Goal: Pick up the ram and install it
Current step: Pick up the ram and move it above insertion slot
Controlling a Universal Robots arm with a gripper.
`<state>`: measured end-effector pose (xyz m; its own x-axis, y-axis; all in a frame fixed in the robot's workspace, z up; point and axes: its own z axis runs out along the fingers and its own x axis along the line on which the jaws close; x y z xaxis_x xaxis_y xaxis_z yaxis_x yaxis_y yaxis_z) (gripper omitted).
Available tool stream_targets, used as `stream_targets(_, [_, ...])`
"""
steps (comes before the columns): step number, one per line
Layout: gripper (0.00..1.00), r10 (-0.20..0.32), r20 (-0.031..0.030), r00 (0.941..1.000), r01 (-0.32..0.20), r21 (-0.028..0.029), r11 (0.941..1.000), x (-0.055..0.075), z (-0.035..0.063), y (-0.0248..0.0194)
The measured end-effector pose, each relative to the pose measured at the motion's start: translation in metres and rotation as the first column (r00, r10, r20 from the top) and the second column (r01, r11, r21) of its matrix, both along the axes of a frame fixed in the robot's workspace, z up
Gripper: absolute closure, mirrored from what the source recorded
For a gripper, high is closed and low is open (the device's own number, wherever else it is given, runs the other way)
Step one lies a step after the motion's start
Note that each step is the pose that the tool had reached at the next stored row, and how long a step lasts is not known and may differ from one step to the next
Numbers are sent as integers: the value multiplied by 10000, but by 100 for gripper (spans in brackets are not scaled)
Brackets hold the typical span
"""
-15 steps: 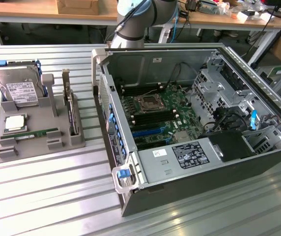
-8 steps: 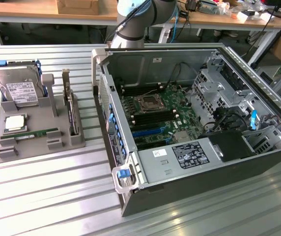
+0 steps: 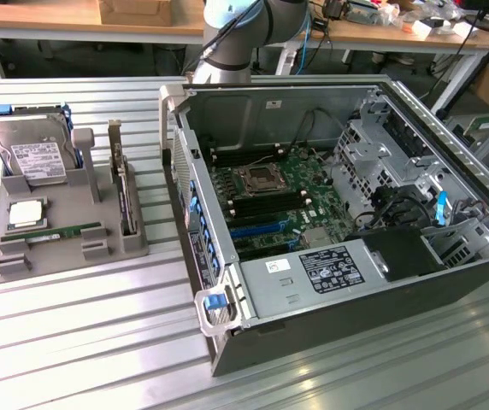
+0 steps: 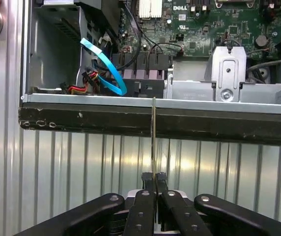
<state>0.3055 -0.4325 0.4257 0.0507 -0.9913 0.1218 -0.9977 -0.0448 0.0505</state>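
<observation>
Wrist view: hand [image 4: 154,176] clamped on the ram [image 4: 154,140], seen edge-on, above the ribbed desk [image 4: 71,167] beside the open computer case [image 4: 106,123].

- worktop [image 3: 73,342]: bare ribbed metal, smooth, with bright reflections.
- computer case [image 3: 227,115]: dull grey sheet metal inside; the outer wall is dark and scuffed.
- parts tray [image 3: 133,243]: matt grey plastic.
- tool [image 4: 154,176]: black, smooth, slight sheen, metal screws.
- ram [image 4: 153,132]: thin, dull board edge.
- blue cable [image 4: 103,66]: glossy plastic.
</observation>
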Motion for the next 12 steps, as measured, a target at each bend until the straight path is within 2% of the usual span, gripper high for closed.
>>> stream_targets(5, [88, 1, -1, 10000, -1, 8, 10000, -377, -2, 0])
stream_targets(7, [88, -2, 0, 10000, 2, 40, 10000, -608, -5, 0])
stream_targets(8, [88, 1, 0, 10000, -1, 77, 10000, -684, -6, 0])
stream_targets(9, [88, 0, 0, 10000, 0, 448, 9990, -779, -6, 0])
stream_targets(10, [88, 0, 0, 10000, 0, 693, 9976, -809, -6, 0])
stream_targets(11, [88, 0, 0, 10000, 0, 900, 9959, -830, -6, 0])
stream_targets(12, [88, -1, -1, 10000, 1, 1219, 9925, -864, -6, 0])
